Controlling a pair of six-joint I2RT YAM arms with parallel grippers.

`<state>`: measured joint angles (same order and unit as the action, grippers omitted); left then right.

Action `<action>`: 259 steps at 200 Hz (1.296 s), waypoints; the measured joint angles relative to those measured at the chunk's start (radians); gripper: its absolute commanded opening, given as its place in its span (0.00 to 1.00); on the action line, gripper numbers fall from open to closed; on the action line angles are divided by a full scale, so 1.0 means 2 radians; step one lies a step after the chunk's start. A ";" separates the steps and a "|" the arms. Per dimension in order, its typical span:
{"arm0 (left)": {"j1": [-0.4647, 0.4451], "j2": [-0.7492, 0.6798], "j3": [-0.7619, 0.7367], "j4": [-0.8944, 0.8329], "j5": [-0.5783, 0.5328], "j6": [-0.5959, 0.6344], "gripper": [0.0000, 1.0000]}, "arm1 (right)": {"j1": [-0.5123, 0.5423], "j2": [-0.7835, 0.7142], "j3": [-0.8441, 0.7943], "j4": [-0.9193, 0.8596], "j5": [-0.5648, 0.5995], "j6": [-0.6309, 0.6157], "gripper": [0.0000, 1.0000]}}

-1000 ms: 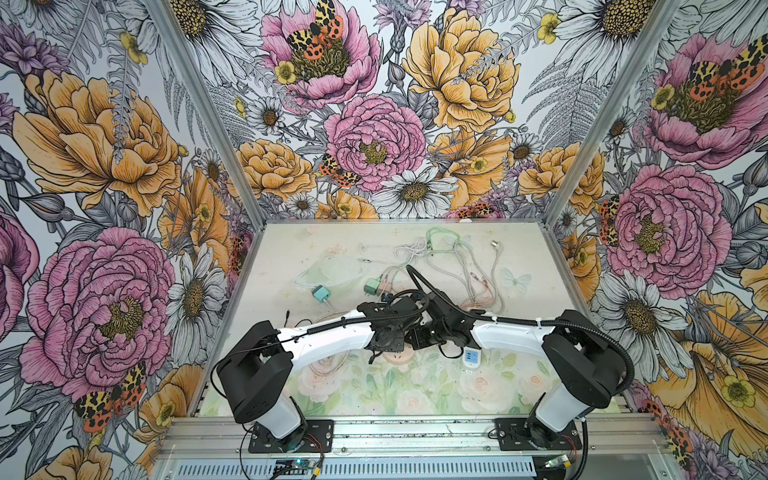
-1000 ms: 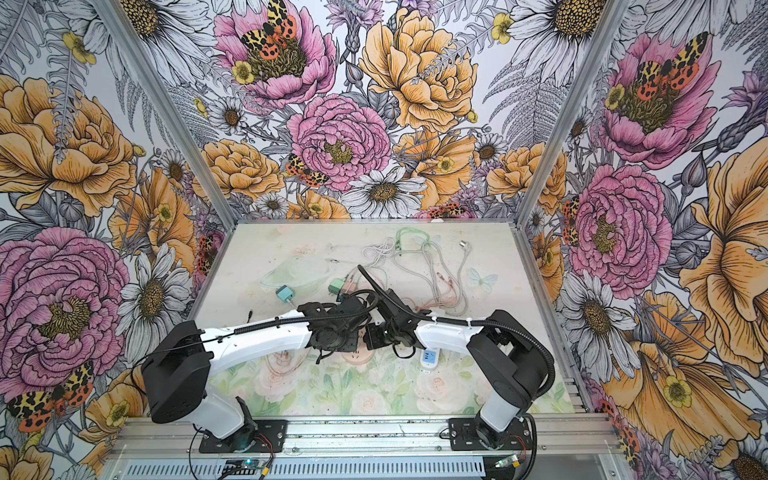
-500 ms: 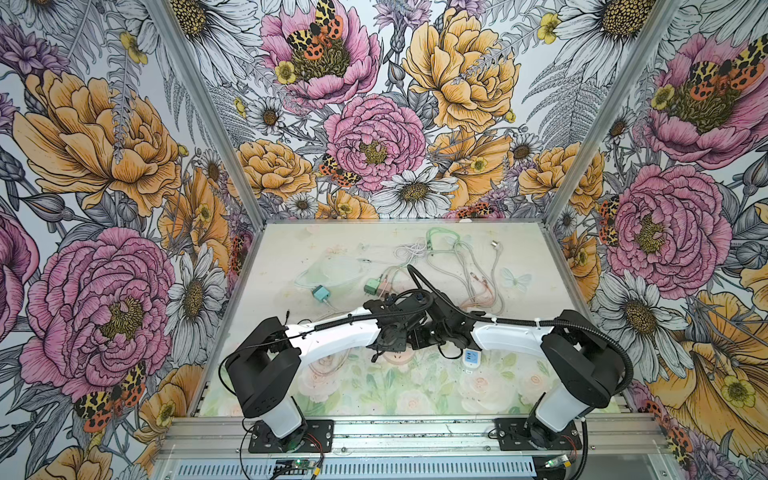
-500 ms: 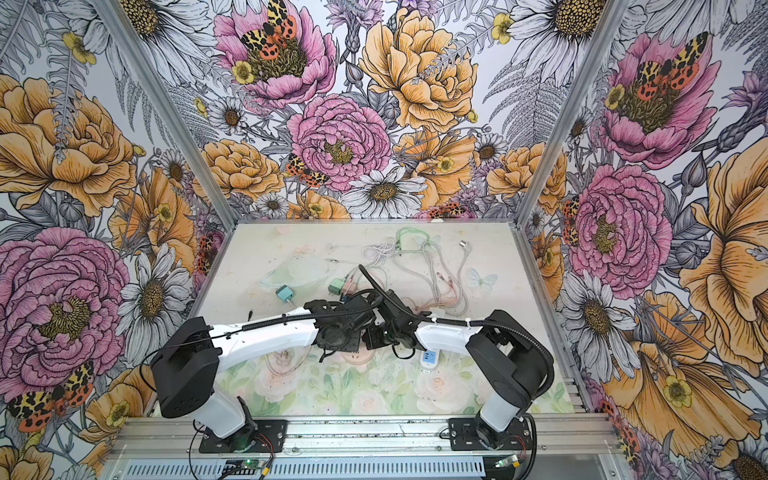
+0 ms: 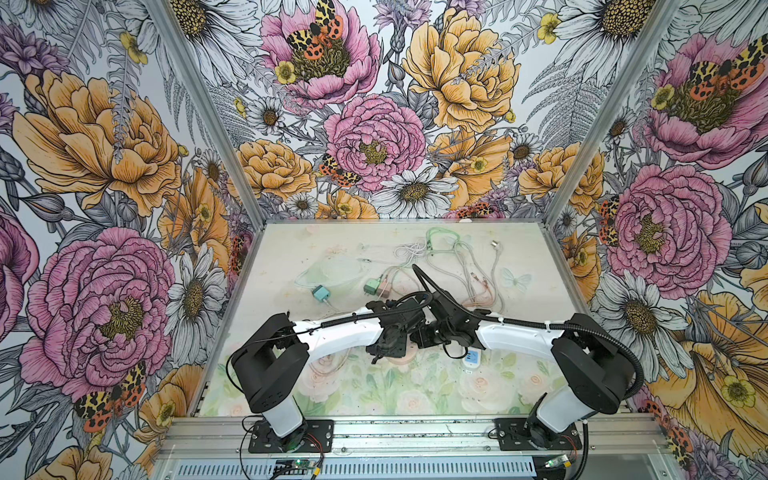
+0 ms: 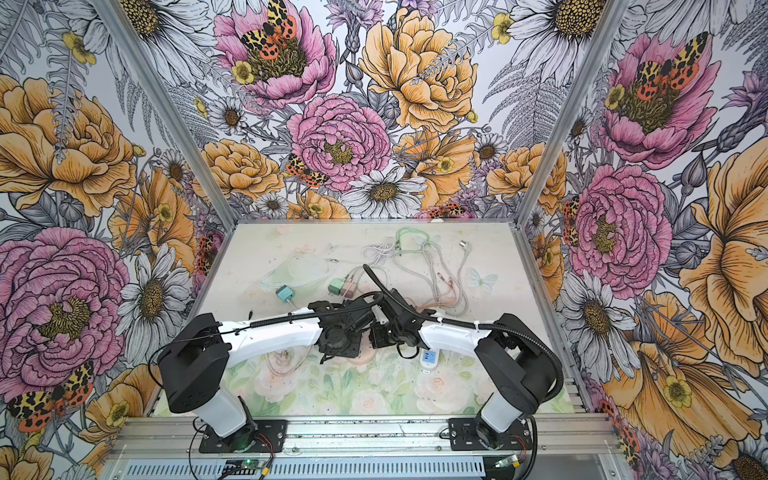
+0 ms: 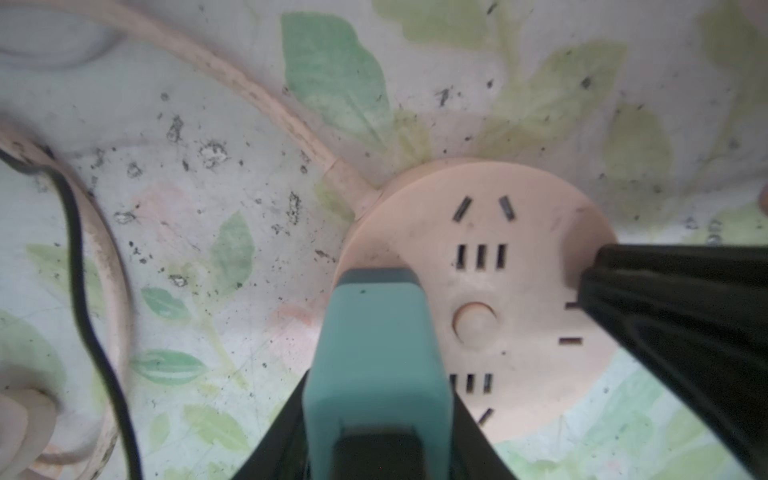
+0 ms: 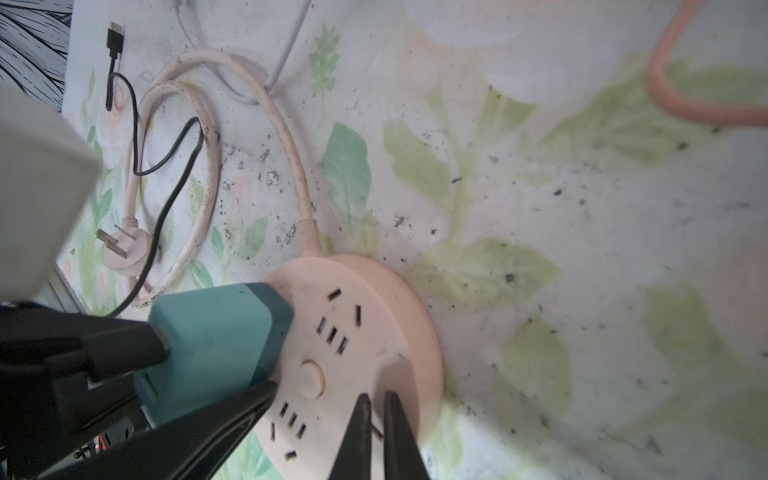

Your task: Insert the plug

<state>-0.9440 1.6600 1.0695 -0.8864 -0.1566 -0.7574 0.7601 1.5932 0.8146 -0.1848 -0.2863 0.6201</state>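
Jaws of the left gripper (image 7: 478, 332) are spread, the teal plug (image 7: 374, 345) held between both fingers. The plug is seated upright on the round pink power strip (image 7: 519, 232), where the right gripper's fingers rest beside it, pressed almost together.

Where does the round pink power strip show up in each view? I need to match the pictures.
In both top views: round pink power strip mostly covered, a pink sliver below picture centre.
Left wrist: centre-right.
Right wrist: lower centre.
Landmark: teal plug standing on its rim, in both wrist views only.
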 measured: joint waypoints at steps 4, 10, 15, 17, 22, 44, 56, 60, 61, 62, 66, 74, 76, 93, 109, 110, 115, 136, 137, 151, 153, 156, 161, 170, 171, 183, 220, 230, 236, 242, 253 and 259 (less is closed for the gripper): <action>0.000 -0.001 -0.001 -0.001 0.001 0.000 0.44 | -0.001 -0.002 0.000 -0.003 0.001 0.000 0.11; 0.000 -0.002 -0.001 -0.002 0.001 -0.001 0.45 | -0.002 -0.005 0.000 -0.007 0.002 -0.001 0.11; 0.000 -0.003 -0.001 -0.004 0.001 -0.001 0.46 | -0.003 -0.008 0.000 -0.010 0.002 -0.002 0.11; 0.000 -0.004 -0.002 -0.006 0.001 -0.001 0.46 | -0.003 -0.010 0.000 -0.012 0.003 -0.003 0.12; 0.000 -0.005 -0.002 -0.008 0.000 -0.002 0.47 | -0.004 -0.013 0.000 -0.016 0.003 -0.004 0.12; -0.003 -0.017 -0.002 -0.023 0.000 -0.002 0.51 | -0.009 -0.028 0.002 -0.031 0.008 -0.008 0.14; -0.007 -0.034 -0.004 -0.030 0.000 -0.002 0.52 | -0.014 -0.034 0.002 -0.037 0.011 -0.009 0.15; -0.010 -0.041 -0.005 -0.031 0.000 -0.002 0.53 | -0.015 -0.036 0.002 -0.039 0.013 -0.009 0.15; -0.010 -0.042 -0.005 -0.031 0.000 -0.002 0.53 | -0.015 -0.036 0.002 -0.039 0.013 -0.009 0.15; -0.010 -0.043 -0.005 -0.031 0.001 -0.002 0.53 | -0.016 -0.036 0.002 -0.039 0.013 -0.009 0.15; -0.013 -0.051 -0.006 -0.033 0.001 -0.002 0.54 | -0.017 -0.037 0.002 -0.041 0.014 -0.009 0.15; -0.019 -0.067 -0.007 -0.035 0.001 -0.002 0.54 | -0.018 -0.037 0.002 -0.044 0.016 -0.009 0.16; -0.020 -0.071 -0.007 -0.035 0.002 -0.002 0.54 | -0.018 -0.037 0.002 -0.044 0.017 -0.009 0.15; -0.032 -0.109 -0.012 -0.039 0.009 -0.001 0.55 | -0.019 -0.036 0.002 -0.050 0.025 -0.009 0.15; -0.037 -0.153 -0.027 -0.042 0.018 0.000 0.55 | -0.019 -0.025 0.002 -0.049 0.030 -0.009 0.14; -0.037 -0.155 -0.028 -0.043 0.019 0.001 0.55 | -0.019 -0.024 0.002 -0.049 0.031 -0.009 0.13; -0.035 -0.172 -0.034 -0.044 0.021 0.001 0.55 | -0.019 -0.018 0.002 -0.049 0.032 -0.009 0.13; -0.021 -0.239 -0.054 -0.055 0.030 0.003 0.54 | -0.016 0.011 0.002 -0.054 0.038 -0.008 0.11; -0.019 -0.245 -0.055 -0.055 0.030 0.003 0.54 | -0.015 0.012 0.002 -0.054 0.038 -0.008 0.11; 0.000 -0.293 -0.064 -0.064 0.034 0.004 0.53 | -0.009 0.022 0.002 -0.057 0.039 -0.005 0.10; 0.004 -0.300 -0.065 -0.064 0.035 0.004 0.53 | -0.007 0.023 0.002 -0.057 0.039 -0.005 0.10; 0.008 -0.309 -0.066 -0.066 0.036 0.005 0.52 | -0.006 0.023 0.002 -0.057 0.039 -0.005 0.10; 0.019 -0.326 -0.068 -0.068 0.038 0.006 0.52 | -0.002 0.025 0.002 -0.057 0.038 -0.004 0.10; 0.041 -0.352 -0.071 -0.072 0.040 0.010 0.51 | 0.004 0.028 0.006 -0.057 0.038 -0.003 0.10; 0.045 -0.356 -0.071 -0.072 0.041 0.010 0.51 | 0.004 0.029 0.007 -0.057 0.038 -0.002 0.10; 0.084 -0.383 -0.073 -0.077 0.048 0.018 0.51 | 0.013 0.036 0.015 -0.058 0.038 0.001 0.10; 0.199 -0.401 -0.074 -0.091 0.058 0.048 0.51 | 0.041 0.065 0.057 -0.061 0.037 0.016 0.10; 0.223 -0.394 -0.074 -0.093 0.058 0.055 0.51 | 0.047 0.079 0.072 -0.061 0.036 0.018 0.10; 0.240 -0.389 -0.074 -0.094 0.058 0.060 0.51 | 0.049 0.088 0.083 -0.061 0.036 0.019 0.10; 0.254 -0.383 -0.074 -0.095 0.057 0.065 0.51 | 0.051 0.098 0.094 -0.061 0.036 0.021 0.10; 0.281 -0.371 -0.074 -0.095 0.053 0.071 0.51 | 0.054 0.119 0.117 -0.061 0.035 0.023 0.10; 0.294 -0.363 -0.074 -0.095 0.049 0.074 0.51 | 0.055 0.129 0.127 -0.061 0.035 0.023 0.10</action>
<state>-0.3561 0.9344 0.9215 -1.0771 -0.0586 -0.6086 0.8700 1.8515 1.0691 -0.3061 -0.2161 0.6655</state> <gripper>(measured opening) 0.507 0.097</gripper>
